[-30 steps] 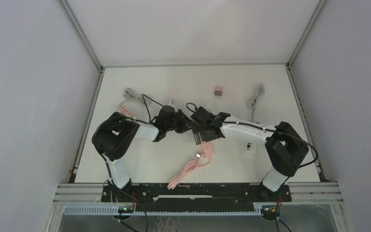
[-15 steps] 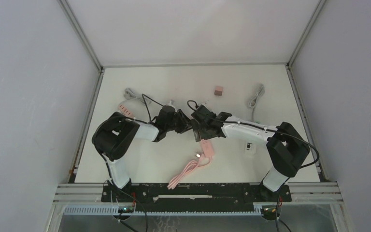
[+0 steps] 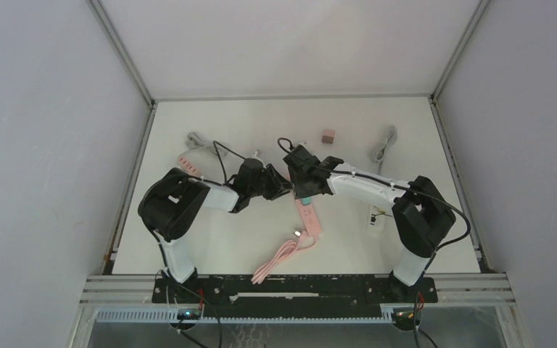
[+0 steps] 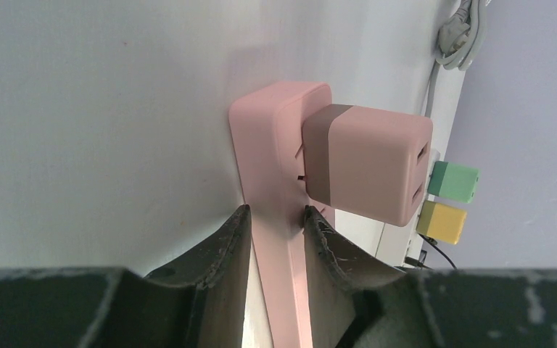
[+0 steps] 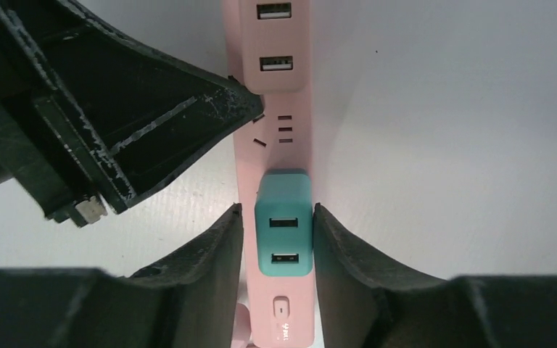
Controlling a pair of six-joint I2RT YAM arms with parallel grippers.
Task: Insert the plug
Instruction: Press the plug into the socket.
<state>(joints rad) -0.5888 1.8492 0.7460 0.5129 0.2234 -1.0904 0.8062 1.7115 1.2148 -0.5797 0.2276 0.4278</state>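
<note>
On pink strip (image 5: 294, 156), right end effector (image 5: 276, 214) possibly gripping teal plug (image 5: 283, 243).

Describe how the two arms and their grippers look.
The left arm and right arm match: bulky black joint housings, a smooth white link, and a thin black cable looping alongside. The left gripper and right gripper each have two black, curved fingers, scuffed with whitish scratches.

Pink power strip (image 5: 294, 156), teal plug (image 5: 283, 225), pink-and-brown adapter (image 4: 370, 163), white table (image 5: 442, 145)
</note>
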